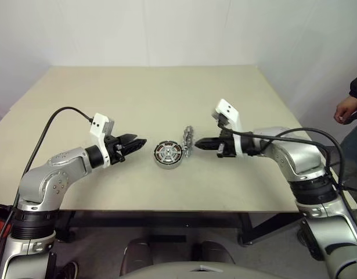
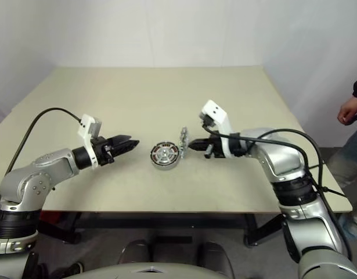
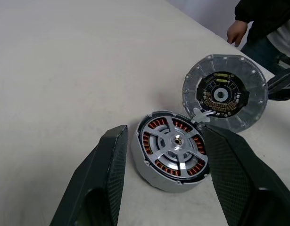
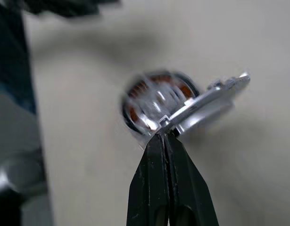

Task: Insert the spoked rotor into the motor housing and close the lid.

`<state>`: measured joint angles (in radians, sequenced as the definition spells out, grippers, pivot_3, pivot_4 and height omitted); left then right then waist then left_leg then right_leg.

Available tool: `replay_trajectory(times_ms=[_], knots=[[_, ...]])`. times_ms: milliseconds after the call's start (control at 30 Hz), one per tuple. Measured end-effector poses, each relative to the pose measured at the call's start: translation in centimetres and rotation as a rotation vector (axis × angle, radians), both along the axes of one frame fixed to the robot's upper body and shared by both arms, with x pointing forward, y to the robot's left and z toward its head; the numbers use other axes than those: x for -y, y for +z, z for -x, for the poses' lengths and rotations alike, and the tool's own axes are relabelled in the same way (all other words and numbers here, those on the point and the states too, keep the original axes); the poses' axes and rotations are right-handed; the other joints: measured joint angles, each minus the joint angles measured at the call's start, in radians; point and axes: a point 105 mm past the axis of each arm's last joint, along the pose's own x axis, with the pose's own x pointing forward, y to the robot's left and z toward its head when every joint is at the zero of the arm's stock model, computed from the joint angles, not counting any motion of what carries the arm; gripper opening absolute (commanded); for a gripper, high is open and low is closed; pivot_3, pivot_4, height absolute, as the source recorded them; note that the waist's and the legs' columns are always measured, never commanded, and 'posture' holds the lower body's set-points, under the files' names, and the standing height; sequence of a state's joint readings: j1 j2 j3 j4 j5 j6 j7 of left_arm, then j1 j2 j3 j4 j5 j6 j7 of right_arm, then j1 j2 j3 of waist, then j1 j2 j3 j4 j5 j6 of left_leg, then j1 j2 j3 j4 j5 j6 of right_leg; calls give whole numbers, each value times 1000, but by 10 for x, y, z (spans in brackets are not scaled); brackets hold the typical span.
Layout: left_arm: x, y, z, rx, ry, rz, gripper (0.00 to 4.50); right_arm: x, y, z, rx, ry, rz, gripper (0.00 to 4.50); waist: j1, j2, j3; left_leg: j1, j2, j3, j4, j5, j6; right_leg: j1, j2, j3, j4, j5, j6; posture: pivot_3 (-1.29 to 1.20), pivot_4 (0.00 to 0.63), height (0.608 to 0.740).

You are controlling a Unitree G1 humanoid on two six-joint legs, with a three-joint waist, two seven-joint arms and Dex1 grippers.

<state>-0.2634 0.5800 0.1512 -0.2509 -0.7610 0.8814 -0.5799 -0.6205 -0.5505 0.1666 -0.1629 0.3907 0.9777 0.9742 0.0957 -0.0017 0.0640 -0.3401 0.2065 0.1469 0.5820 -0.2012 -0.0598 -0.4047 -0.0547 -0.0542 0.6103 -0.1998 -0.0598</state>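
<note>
The motor housing [image 1: 167, 154] lies flat on the table, copper windings showing around its ring. The spoked rotor [image 3: 175, 142] sits inside it, silver spokes up. The lid [image 1: 188, 141] stands on edge against the housing's right side, its inner face with the dark centre and green-yellow bits [image 3: 224, 93] turned toward the housing. My right gripper [image 1: 197, 143] is shut on the lid's rim [image 4: 207, 100]. My left gripper [image 1: 141, 142] hovers open just left of the housing, its fingers [image 3: 106, 181] spread less wide than the housing and apart from it.
The beige table [image 1: 166, 93] stretches far behind the motor. A person's hand [image 1: 345, 109] and dark sleeve show past the table's right edge. Cables run along both arms.
</note>
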Motion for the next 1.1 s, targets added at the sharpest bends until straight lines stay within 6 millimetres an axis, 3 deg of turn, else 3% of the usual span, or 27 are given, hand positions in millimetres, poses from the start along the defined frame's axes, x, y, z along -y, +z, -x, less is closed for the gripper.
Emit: replay_trajectory(times_ms=[133, 300, 433, 533, 667, 733, 833, 1000, 1100], knots=[[-3, 0, -1, 1, 20, -5, 2654, -21, 11, -9, 22, -6, -47, 24, 2, 0, 0, 3, 0, 0, 0, 0, 0, 4, 0, 0, 0, 0, 0, 0, 0, 740], [-8, -1, 0, 4, 57, -8, 2654, -41, -4, -12, -36, -21, -70, 24, 1, 0, 0, 2, 0, 0, 0, 1, -1, 4, 0, 0, 0, 0, -1, 0, 0, 740], [-10, -2, 4, 1, 78, -3, 2654, -41, -4, -16, -54, -50, -79, 24, 2, 0, 0, -1, 0, 0, 0, 0, 0, 2, 0, 0, 0, 3, -6, 0, 0, 740], [-10, -4, 7, -11, 84, 3, 2654, -33, 22, -23, -30, -71, -131, 24, 2, 0, 0, -1, -1, 0, 0, 0, 0, 1, 0, 0, -1, 3, -6, 0, 0, 740], [-5, -4, 7, -15, 80, 33, 2654, -31, 72, -25, 91, -59, -198, 24, 2, 0, 0, -1, 0, 0, 0, 1, 0, 1, 0, 0, 0, 1, -2, 0, 0, 740], [-2, -2, 6, -9, 75, 40, 2654, -27, 82, -27, 132, -72, -198, 24, 3, -1, -1, 0, 0, 0, 0, 1, 0, 3, 0, 0, 0, 0, 0, 0, 0, 740], [1, 2, 3, 7, 65, 41, 2654, -6, 61, -42, 139, -166, -110, 24, 8, -2, -1, 1, -1, 0, 1, 1, 0, 5, -1, 0, -1, 0, 0, 0, 0, 740], [1, 2, 2, 4, 62, 41, 2654, 40, -42, -48, -71, -319, 94, 24, 6, -2, -1, 0, -1, 0, 1, 1, 0, 3, -1, 0, -1, 1, -1, 0, 0, 740], [2, 3, 2, 7, 58, 41, 2654, 53, -59, -53, -82, -370, 141, 24, -2, 0, 0, -3, 0, 0, 1, 1, -1, -1, 0, 0, 2, 3, -6, 0, 0, 740]])
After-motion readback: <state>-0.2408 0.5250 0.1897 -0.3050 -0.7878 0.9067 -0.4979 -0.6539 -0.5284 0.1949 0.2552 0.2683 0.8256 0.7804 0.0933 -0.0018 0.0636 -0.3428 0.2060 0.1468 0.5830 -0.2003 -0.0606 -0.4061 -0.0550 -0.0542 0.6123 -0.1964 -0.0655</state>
